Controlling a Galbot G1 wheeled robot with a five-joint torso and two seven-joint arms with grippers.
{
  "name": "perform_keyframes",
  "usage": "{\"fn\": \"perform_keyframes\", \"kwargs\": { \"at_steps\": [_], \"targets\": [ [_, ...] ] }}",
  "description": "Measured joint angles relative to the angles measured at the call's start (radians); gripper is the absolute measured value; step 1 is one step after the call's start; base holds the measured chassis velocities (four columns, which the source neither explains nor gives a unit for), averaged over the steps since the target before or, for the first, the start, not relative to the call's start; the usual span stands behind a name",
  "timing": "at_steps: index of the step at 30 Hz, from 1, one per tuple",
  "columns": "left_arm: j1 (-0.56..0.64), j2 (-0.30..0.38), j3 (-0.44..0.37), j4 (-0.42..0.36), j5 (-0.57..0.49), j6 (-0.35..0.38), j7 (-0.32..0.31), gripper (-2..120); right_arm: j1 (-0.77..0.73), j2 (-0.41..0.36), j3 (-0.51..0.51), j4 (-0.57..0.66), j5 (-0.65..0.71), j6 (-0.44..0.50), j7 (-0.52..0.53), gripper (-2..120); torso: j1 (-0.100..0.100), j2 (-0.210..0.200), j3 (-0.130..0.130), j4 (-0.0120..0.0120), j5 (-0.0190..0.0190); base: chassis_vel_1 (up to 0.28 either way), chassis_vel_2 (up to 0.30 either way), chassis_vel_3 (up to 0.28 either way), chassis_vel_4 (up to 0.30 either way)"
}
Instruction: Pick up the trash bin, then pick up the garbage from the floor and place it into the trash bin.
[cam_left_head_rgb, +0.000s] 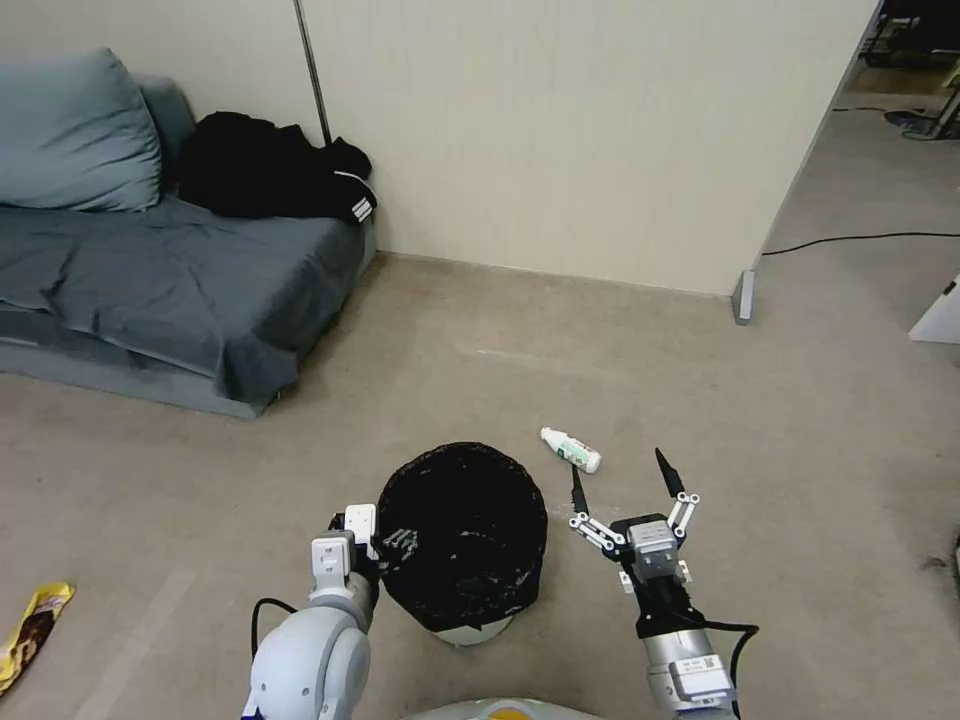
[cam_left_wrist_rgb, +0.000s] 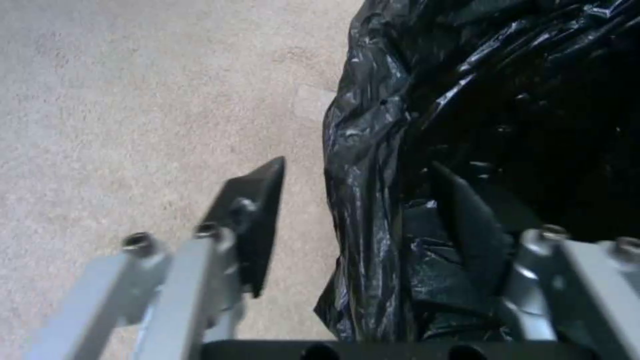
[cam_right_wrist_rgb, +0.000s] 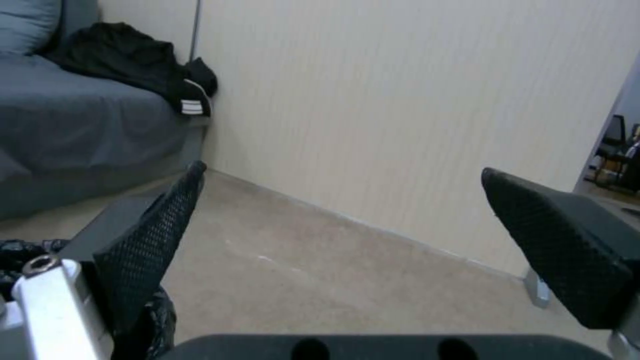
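One trash bin (cam_left_head_rgb: 462, 540), one bottle (cam_left_head_rgb: 570, 449), one wrapper (cam_left_head_rgb: 30, 625) on beige carpet.
The left gripper (cam_left_wrist_rgb: 353, 200) straddles the bin's bagged rim, one finger either side, not pinched; the right gripper (cam_left_head_rgb: 625, 480), spread, hovers beside the bottle. A grey sofa (cam_left_head_rgb: 150, 270) meets the wall.

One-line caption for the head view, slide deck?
Left gripper straddles the trash bin rim; right gripper open near a bottle on carpet.
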Motion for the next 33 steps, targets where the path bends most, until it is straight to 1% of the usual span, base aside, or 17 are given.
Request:
{"fn": "perform_keyframes", "kwargs": {
  "at_steps": [3,4,5,6,7,8,10,12,13,14,22,29,33],
  "targets": [
    [0.001,0.0,0.001,0.001,0.0,-0.001,0.0,40,0.0,0.0,0.0,0.0,-0.001,0.0,0.0,100,0.0,0.0,0.0,-0.0002,-0.0002,0.0,0.0,0.0,0.0],
    [0.001,0.0,0.001,0.001,0.0,-0.001,0.0,40,0.0,0.0,0.0,0.0,-0.001,0.0,0.0,100,0.0,0.0,0.0,-0.0002,-0.0002,0.0,0.0,0.0,0.0],
    [0.002,0.0,0.001,0.001,0.0,-0.001,0.0,37,0.0,0.0,-0.001,0.0,-0.002,0.0,0.0,100,0.0,0.0,0.0,-0.0002,-0.0002,0.0,0.0,0.0,0.0],
    [0.004,0.0,0.002,0.002,0.0,-0.002,-0.001,30,0.0,0.0,-0.002,0.0,-0.003,0.0,0.004,100,0.0,0.0,0.0,-0.0002,-0.0002,0.0,0.0,0.0,0.0],
    [0.005,0.0,0.002,0.002,0.0,-0.003,-0.001,27,0.0,0.0,-0.005,0.0,-0.007,-0.003,0.014,100,0.0,0.0,0.0,-0.0002,-0.0002,0.0,0.0,0.0,0.0],
    [0.005,0.0,0.002,0.002,0.0,-0.003,-0.001,27,0.0,0.0,-0.005,0.0,-0.007,-0.003,0.014,100,0.0,0.0,0.0,-0.0002,-0.0002,0.0,0.0,0.0,0.0],
    [0.008,0.0,0.002,0.003,0.0,-0.005,-0.002,17,0.0,0.0,-0.009,0.002,-0.011,-0.007,0.025,100,0.0,0.0,0.0,-0.0002,-0.0002,0.0,0.0,0.0,0.0],
    [0.008,0.0,0.002,0.003,0.0,-0.006,-0.002,15,0.0,0.0,-0.009,0.002,-0.012,-0.008,0.026,100,0.0,0.0,0.0,-0.0002,-0.0003,0.0,0.0,0.0,0.0],
    [0.009,0.0,0.002,0.003,0.0,-0.006,-0.002,8,0.0,0.0,-0.009,0.002,-0.013,-0.008,0.028,100,0.0,0.0,0.0,-0.0002,-0.0003,0.0,0.0,0.0,0.0],
    [0.01,0.0,0.002,0.003,0.0,-0.007,-0.001,5,0.001,0.0,-0.009,0.002,-0.018,-0.008,0.03,100,0.0,0.0,0.0,-0.0003,-0.0006,0.0,0.0,0.0,0.0],
    [0.019,0.005,0.007,-0.011,0.001,-0.007,-0.003,5,0.005,0.0,-0.01,0.008,-0.05,-0.006,0.047,100,0.0,0.0,0.0,-0.0005,-0.0009,0.0,0.0,0.0,0.0],
    [0.025,0.009,0.008,-0.028,0.0,-0.006,-0.002,3,0.004,0.0,-0.027,0.008,-0.022,0.018,0.047,100,0.0,0.0,0.0,-0.0005,-0.0012,0.0,0.0,0.0,0.0],
    [0.028,0.01,0.009,-0.055,-0.006,-0.002,-0.012,2,0.004,0.0,-0.028,0.008,-0.02,0.02,0.047,100,0.0,0.0,0.0,-0.0004,-0.0013,0.0,0.0,0.0,0.0]
  ]
}}
